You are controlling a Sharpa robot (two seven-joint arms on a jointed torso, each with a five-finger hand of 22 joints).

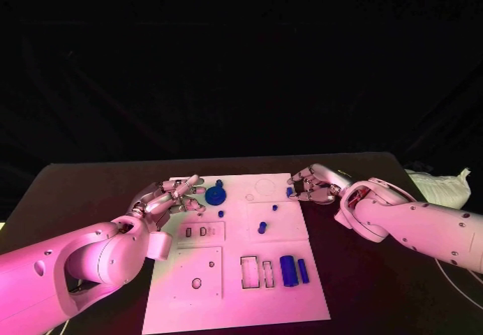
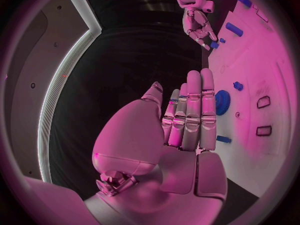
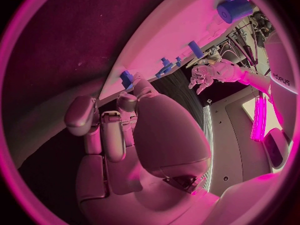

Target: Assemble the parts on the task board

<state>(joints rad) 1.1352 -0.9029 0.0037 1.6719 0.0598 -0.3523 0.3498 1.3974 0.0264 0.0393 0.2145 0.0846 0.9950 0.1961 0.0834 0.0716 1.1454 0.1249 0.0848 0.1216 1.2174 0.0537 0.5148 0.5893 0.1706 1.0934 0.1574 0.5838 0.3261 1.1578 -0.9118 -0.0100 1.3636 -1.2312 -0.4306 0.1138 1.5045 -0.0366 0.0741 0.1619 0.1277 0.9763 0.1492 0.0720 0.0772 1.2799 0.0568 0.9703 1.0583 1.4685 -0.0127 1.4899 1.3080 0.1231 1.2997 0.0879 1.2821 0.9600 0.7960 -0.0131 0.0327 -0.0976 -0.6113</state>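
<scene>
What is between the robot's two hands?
In the head view, the far end of the white task board lies between the left hand and right hand, with a blue gear by the left fingers.

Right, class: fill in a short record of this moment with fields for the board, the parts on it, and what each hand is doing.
Board: white task board on the black table
Gear: blue gear near the board's far left corner
Cylinders: two blue cylinders lying side by side near the board's right edge
Peg: small blue peg standing mid-board
Left hand: left hand at the board's left edge beside the gear, fingers straight, holding nothing
Right hand: right hand at the board's far right corner, fingers curled over a small blue part; whether it grips it is unclear
</scene>
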